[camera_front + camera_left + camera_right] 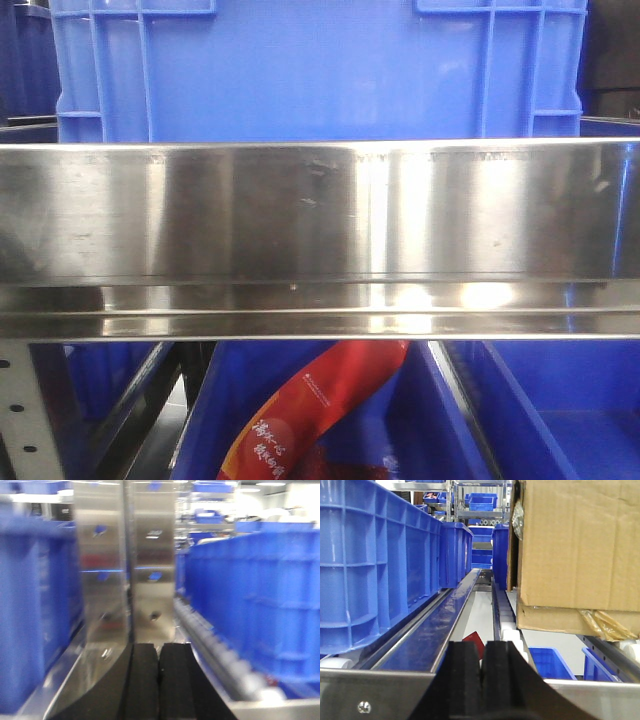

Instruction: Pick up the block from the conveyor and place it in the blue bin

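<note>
No block and no conveyor show in any view. A large blue bin [320,70] stands on a shelf behind a steel rail [320,220] in the front view, and neither gripper appears there. My left gripper [160,652] is shut, its black pads pressed together with nothing between them, facing a steel post [127,565]; this view is blurred. My right gripper [483,652] is also shut and empty, pointing down a gap between shelf tracks. A small red object [475,641] peeks out just behind its fingertips.
Blue bins line a roller track [220,655] to the right of the left gripper. Beside the right gripper stand a row of blue bins [375,555] to the left and a cardboard box [580,545] to the right. A red packet [300,410] lies in a lower bin.
</note>
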You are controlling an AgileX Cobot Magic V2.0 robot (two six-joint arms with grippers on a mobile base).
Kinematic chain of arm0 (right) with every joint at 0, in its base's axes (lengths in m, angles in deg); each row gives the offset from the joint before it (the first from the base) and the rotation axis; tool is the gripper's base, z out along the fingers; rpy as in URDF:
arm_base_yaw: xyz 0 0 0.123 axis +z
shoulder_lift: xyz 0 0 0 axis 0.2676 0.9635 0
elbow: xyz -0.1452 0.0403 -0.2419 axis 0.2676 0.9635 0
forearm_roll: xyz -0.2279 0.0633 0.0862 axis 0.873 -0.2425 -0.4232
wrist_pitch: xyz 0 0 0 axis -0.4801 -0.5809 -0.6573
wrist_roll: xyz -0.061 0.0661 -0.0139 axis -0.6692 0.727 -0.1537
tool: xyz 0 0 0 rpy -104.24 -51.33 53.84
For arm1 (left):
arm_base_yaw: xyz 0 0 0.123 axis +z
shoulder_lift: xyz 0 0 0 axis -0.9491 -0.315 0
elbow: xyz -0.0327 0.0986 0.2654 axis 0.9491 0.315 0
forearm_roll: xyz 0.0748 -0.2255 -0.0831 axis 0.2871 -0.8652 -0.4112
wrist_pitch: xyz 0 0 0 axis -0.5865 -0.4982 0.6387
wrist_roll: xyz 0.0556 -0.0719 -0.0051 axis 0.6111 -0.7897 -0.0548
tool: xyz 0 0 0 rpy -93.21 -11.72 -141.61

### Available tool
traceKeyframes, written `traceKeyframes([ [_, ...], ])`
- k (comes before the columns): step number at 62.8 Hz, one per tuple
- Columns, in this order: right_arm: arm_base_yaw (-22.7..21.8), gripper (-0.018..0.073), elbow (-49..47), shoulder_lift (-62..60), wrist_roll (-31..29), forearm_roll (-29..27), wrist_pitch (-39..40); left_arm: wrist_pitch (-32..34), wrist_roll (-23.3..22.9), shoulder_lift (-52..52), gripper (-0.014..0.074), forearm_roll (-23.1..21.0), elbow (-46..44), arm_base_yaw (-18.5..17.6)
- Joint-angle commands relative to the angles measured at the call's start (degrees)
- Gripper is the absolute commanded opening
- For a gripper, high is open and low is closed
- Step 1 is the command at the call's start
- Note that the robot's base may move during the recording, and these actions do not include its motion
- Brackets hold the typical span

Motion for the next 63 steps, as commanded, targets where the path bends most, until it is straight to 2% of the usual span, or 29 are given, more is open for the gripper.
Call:
traceKeyframes([
  [1,-0.17,-0.0162,0.0,-0.19,-0.16,0.42,1.27,3.34,-0.49,0.36,-0.0111,0.21,2.38,0.61],
  [10,-0.17,-0.0162,0.0,-0.19,-0.16,0.42,1.27,10.8,-0.49,0.36,-0.0111,-0.4,5.86,0.61],
  [15,-0.17,-0.0162,0.0,-0.19,-0.16,0.42,1.27,8.03,-0.49,0.36,-0.0111,-0.68,5.86,0.61],
  [63,-0.17,-0.0162,0.0,-0.19,-0.16,0.42,1.27,8.57,-0.49,0.36,-0.0111,-0.68,5.86,0.61],
])
